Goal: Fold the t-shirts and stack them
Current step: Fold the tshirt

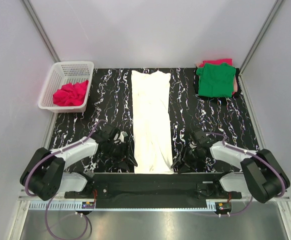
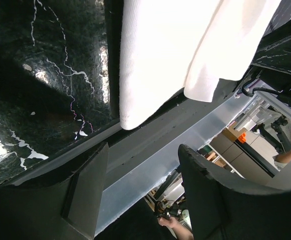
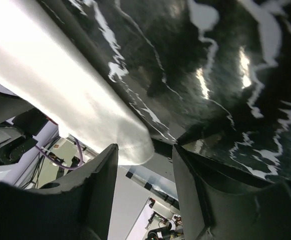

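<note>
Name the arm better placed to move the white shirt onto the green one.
Right, probably. The green shirt lies far right, beyond the right gripper; the left gripper would have to reach across the white shirt. Both are open at its near hem.

1. I see a long white cotton t-shirt folded lengthwise into a narrow strip. It lies flat down the middle of the black marbled table, running from 12 to 6 o'clock with the neck end far. My left wrist view shows its near hem in two layers reaching just past the table's near edge.
2. At 1 o'clock a green cotton t-shirt sits folded into a compact rectangle. It rests on a folded pinkish-red garment whose edge shows beyond its far side.
3. At 10 o'clock a crumpled pinkish-red cotton t-shirt lies heaped, unfolded, inside a white plastic basket.
</note>
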Tool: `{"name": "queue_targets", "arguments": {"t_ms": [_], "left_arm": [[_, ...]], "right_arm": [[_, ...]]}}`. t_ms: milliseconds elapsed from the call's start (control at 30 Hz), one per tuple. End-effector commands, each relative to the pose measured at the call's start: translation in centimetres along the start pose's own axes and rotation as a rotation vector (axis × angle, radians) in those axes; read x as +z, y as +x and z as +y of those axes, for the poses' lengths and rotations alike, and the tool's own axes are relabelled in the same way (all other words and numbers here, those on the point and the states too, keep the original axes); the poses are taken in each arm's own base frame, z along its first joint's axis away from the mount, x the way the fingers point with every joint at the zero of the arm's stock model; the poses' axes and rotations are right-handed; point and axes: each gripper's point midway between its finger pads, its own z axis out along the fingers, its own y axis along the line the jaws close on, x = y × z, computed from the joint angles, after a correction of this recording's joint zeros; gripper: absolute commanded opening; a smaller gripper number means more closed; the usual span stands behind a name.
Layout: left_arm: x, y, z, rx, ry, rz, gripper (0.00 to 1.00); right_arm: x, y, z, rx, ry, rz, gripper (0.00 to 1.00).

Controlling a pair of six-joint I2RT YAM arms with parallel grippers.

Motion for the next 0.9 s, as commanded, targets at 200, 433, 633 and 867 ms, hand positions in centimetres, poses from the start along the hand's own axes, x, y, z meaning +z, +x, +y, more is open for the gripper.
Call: {"name": "queue_targets", "arguments": {"t_ms": [200,433,633,867], "left_arm": [[0.6,0.1,0.3,0.022,0.009,0.028,0.63],[1.2,-0.1,1.3,0.012,-0.025,0.027,0.63],[2.2,-0.5,2.1,-0.003,-0.039,0.035,0.63],[3.2,-1.2,2.3,-0.005,-0.025,0.035,0.63]], "right_arm": [[1.9,-2.2,2.4,-0.067,-0.056,-0.022,0.55],[2.7,-1.7,1.5,-0.062,-0.029,0.001,0.55],[2.8,-1.2,0.5,-0.050,-0.012,0.012,0.54],[2.7,-0.3,-1.0,-0.044,0.009,0.017,0.53]]}}
